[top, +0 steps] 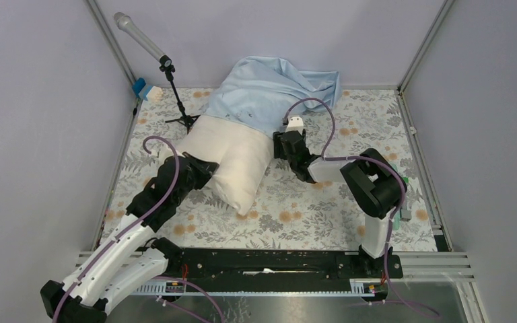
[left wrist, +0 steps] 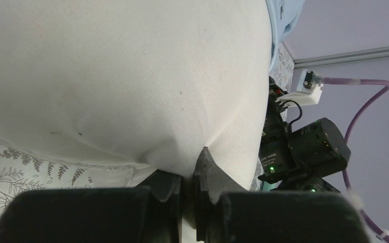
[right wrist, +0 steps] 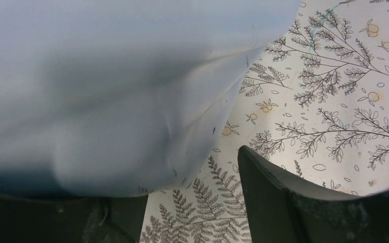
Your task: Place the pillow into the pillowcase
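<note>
The cream pillow [top: 232, 161] lies on the floral tablecloth, its far end under the edge of the light-blue pillowcase [top: 269, 91], which is bunched at the back wall. My left gripper [top: 205, 168] is at the pillow's near left edge and is shut on a pinch of pillow fabric; the left wrist view shows the jaws closed on the pillow [left wrist: 131, 76] at my left gripper [left wrist: 188, 174]. My right gripper [top: 284, 138] is open beside the pillowcase's right near edge. In the right wrist view the pillowcase [right wrist: 106, 86] drapes over the left finger, and my right gripper [right wrist: 192, 202] has bare tablecloth between its fingers.
A microphone on a small tripod [top: 175, 87] stands at the back left, with a small blue and white object [top: 147, 91] beside it. Metal frame rails [top: 417, 134] and grey walls border the tablecloth [top: 296, 208]. The right arm's purple cable [top: 323, 108] loops over the pillowcase.
</note>
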`<state>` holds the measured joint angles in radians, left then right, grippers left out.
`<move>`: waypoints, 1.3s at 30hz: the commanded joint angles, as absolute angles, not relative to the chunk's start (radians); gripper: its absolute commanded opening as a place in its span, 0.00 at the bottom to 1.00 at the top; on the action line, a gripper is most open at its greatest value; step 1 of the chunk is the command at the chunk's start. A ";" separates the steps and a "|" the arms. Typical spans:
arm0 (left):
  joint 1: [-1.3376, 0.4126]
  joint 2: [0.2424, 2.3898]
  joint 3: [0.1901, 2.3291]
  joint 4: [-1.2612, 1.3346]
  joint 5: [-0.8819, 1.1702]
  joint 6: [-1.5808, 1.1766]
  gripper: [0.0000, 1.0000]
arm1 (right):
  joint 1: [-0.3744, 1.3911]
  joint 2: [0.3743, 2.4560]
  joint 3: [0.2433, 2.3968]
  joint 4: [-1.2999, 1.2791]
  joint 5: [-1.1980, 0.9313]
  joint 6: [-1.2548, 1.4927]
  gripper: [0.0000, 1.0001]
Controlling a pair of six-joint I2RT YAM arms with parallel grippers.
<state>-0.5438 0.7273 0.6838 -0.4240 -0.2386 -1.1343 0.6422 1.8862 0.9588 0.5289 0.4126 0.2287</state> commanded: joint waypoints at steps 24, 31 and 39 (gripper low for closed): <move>-0.551 0.861 1.116 -0.370 -0.175 -0.978 0.00 | 0.907 1.421 1.650 -0.090 0.155 0.024 0.00; -0.556 0.792 1.026 -0.394 -0.056 -1.049 0.28 | 0.897 1.685 2.050 -0.327 0.075 0.080 0.00; -0.555 0.769 1.225 -0.637 -0.235 -0.765 0.89 | 0.744 1.919 2.024 -0.303 -0.129 0.252 0.00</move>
